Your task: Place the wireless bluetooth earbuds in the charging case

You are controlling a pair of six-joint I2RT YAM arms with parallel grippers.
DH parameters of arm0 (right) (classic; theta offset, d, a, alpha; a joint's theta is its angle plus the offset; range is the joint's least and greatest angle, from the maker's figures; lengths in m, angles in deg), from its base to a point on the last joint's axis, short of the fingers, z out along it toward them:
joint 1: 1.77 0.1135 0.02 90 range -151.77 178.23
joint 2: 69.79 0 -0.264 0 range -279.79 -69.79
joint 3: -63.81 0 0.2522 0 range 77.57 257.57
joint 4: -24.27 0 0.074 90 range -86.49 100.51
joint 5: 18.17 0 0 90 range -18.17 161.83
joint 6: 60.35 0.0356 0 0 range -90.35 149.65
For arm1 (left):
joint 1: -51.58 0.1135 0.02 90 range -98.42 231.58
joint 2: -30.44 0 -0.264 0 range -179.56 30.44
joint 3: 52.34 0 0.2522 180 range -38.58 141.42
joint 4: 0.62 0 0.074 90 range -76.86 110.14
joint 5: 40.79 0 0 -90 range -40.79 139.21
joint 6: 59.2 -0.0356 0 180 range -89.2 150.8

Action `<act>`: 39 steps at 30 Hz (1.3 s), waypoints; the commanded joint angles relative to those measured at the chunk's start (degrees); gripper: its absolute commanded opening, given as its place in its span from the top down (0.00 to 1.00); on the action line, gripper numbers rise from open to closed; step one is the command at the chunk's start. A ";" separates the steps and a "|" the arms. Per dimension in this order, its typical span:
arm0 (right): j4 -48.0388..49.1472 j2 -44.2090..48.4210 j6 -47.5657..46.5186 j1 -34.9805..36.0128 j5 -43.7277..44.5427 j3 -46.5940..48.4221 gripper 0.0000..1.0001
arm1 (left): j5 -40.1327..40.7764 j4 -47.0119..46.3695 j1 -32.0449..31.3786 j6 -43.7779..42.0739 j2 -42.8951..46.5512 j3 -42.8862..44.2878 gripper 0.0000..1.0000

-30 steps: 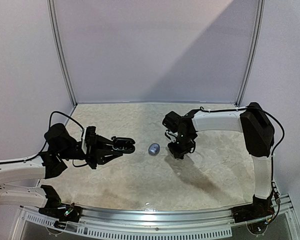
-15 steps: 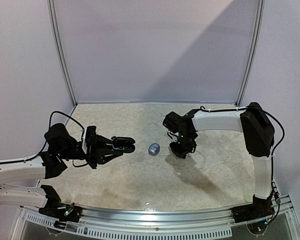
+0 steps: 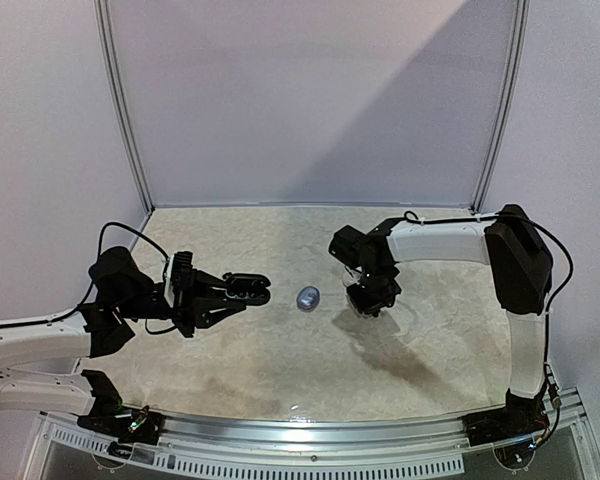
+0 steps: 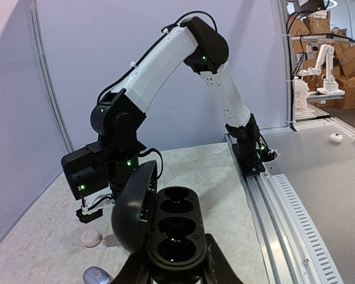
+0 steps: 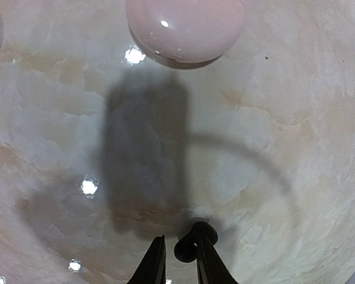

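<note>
Overhead, left gripper (image 3: 244, 291) clamps the open charging case (image 3: 252, 288), silvery-grey rounded object at its 3 o'clock. Left wrist shows a white rounded object just by the right gripper (image 4: 87, 214). Right wrist: jaws near-shut, hold unclear; close them on the black bud between the tips

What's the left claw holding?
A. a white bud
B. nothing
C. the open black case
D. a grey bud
C: in the left wrist view the left claw is clamped on the case, with its lid swung open.
</note>
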State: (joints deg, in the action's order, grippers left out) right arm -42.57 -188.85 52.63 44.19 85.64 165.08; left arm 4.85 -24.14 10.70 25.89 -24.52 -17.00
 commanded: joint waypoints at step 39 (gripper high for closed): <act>26.61 40.12 -21.61 8.50 -28.74 -7.61 1.00 | -4.67 0.91 -0.78 -0.46 -0.73 2.60 1.00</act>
State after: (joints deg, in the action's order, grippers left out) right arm -28.43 -154.30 36.87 49.63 70.51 160.01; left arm 2.43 -23.94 10.70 24.99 -24.63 -16.60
